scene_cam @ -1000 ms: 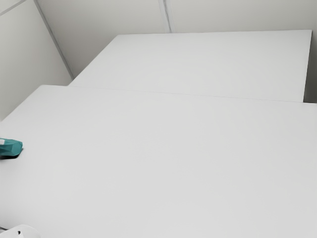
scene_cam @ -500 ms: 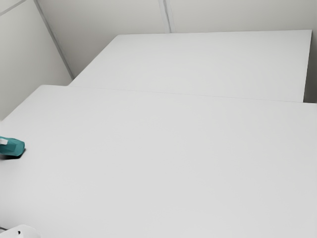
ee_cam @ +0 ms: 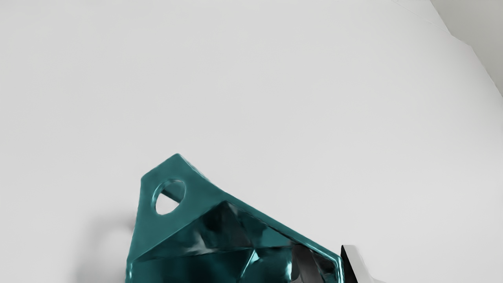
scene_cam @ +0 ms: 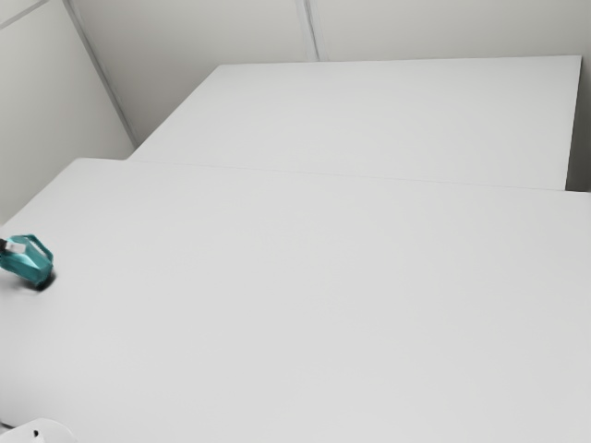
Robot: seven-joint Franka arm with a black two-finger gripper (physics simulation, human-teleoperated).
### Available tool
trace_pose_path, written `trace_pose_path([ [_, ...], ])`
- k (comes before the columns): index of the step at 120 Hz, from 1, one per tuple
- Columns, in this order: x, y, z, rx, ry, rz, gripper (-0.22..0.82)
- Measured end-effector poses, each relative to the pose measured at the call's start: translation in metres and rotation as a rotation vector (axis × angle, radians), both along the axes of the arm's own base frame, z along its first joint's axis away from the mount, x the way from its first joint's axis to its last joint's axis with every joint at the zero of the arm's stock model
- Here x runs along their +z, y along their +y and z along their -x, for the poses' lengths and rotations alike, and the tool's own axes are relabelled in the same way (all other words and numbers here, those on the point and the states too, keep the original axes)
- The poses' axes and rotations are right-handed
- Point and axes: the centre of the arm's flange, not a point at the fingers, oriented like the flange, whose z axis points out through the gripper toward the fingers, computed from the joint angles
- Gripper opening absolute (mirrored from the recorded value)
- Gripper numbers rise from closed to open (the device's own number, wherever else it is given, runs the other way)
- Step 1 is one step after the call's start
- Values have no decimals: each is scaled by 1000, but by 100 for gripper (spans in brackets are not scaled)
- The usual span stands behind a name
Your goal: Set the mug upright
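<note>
At the exterior view's left edge, the gripper (scene_cam: 15, 248) is closed on the teal faceted mug (scene_cam: 33, 267), one finger inside its wall and one outside; the mug is tilted, its shadow on the white table (scene_cam: 305, 305) close by

The mug (ee_cam: 165, 236) is glossy teal, with near-black patches and pale glints inside; the tabletop (scene_cam: 305, 295) is plain white, the wall (scene_cam: 203, 46) light grey.
</note>
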Motion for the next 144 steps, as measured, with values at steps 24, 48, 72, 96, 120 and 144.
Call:
trace_pose_path([
  [24,49,-25,-36,-55,-84,-12,-15],
  [48,119,-88,-103,-173,-110,-96,-15],
  [72,216,-224,-174,-384,-11,-311,-16],
  [96,250,-347,-183,-524,210,-618,-15],
  [120,252,-427,-152,-547,315,-891,-15],
  [144,214,-484,-84,-476,315,-1086,-15],
])
